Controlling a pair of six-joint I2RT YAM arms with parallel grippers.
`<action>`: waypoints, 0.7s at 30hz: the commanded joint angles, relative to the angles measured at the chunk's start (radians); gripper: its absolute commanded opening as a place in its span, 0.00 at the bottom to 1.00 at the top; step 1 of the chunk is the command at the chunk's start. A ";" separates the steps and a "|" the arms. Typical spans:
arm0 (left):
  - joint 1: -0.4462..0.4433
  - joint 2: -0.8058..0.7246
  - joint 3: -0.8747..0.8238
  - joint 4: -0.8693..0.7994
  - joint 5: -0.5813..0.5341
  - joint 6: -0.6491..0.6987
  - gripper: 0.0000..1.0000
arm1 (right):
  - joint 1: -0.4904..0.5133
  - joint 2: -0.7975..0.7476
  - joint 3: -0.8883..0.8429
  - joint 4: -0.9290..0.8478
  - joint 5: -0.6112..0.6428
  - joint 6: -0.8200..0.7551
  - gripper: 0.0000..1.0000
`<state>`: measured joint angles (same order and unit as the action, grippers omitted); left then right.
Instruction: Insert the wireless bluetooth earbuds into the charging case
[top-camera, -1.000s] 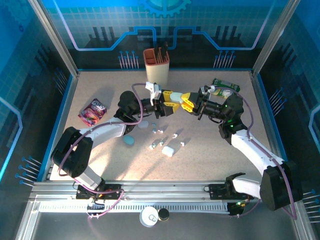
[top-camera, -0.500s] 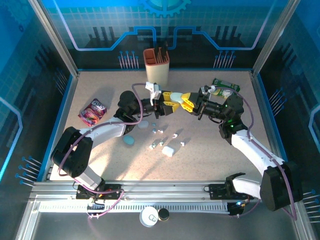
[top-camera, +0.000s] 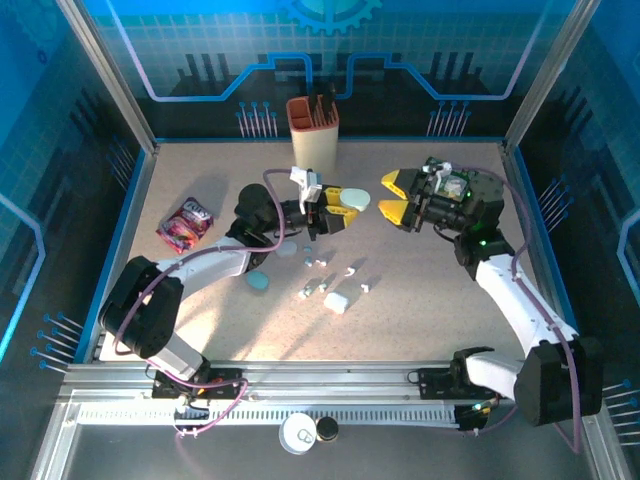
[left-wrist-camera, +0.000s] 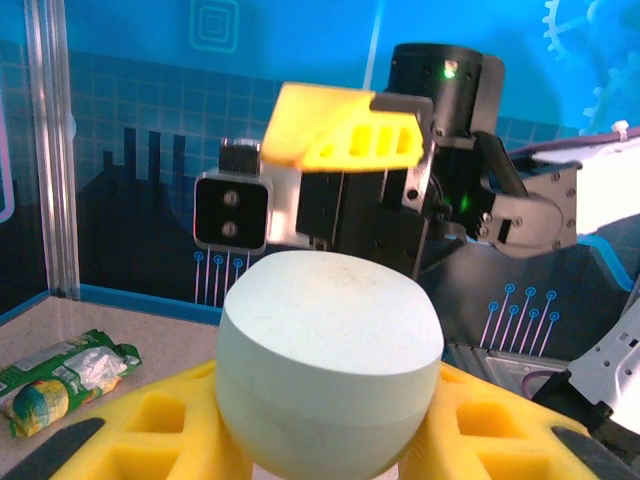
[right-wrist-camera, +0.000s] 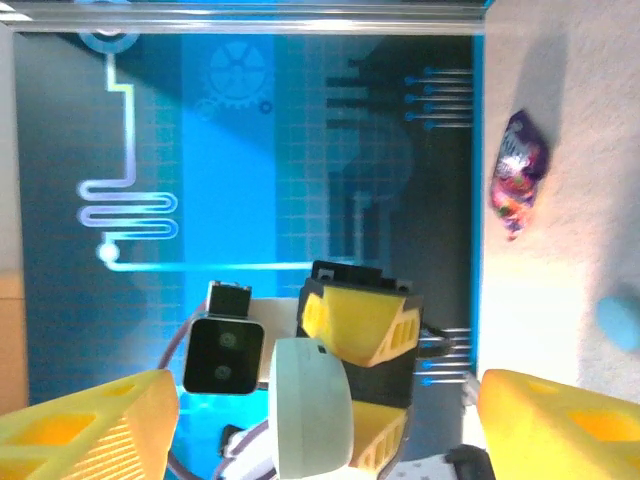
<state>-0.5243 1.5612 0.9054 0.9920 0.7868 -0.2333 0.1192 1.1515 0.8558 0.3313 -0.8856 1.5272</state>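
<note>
Overhead view, centre of the table (top-camera: 420, 300): the left gripper (top-camera: 345, 204) was clamped on the charging case (top-camera: 357, 200), a pale, pebble-shaped shell. The left wrist view showed the same case (left-wrist-camera: 330, 360) wedged between the two yellow fingers (left-wrist-camera: 150, 430), with a seam running round its body and the lid down.

Facing it, just apart, was the right gripper (top-camera: 398, 196). Its yellow fingers were spread wide with nothing between them. From the right wrist camera those fingers (right-wrist-camera: 90, 420) framed the case (right-wrist-camera: 312, 420) without touching it.

Near side of the held case: the earbuds (top-camera: 320, 288), tiny white pieces with short stems, lay loose on the table in a scattered group. None was in either gripper.

A white case (top-camera: 336, 302) rested just beside the nearest earbuds. A blue case (top-camera: 258, 282) lay to their left, close to the left arm.

Left part of the table: a purple packet (top-camera: 186, 222), well apart from the earbuds. Far right corner: a green packet (top-camera: 450, 170), partly covered by the right arm. Far edge, centre: a brown holder (top-camera: 313, 130), standing upright.
</note>
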 joint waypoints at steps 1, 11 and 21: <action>0.003 -0.048 -0.026 -0.005 0.004 0.021 0.35 | -0.042 -0.023 0.141 -0.335 -0.068 -0.380 0.81; 0.006 -0.121 -0.076 -0.092 -0.033 0.039 0.35 | 0.103 0.007 0.560 -1.167 0.325 -1.475 0.95; 0.007 -0.150 -0.099 -0.107 -0.039 0.043 0.35 | 0.316 0.028 0.595 -1.097 0.516 -1.623 0.97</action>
<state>-0.5224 1.4441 0.8188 0.8856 0.7555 -0.2073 0.4065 1.1606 1.4136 -0.7448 -0.4541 0.0017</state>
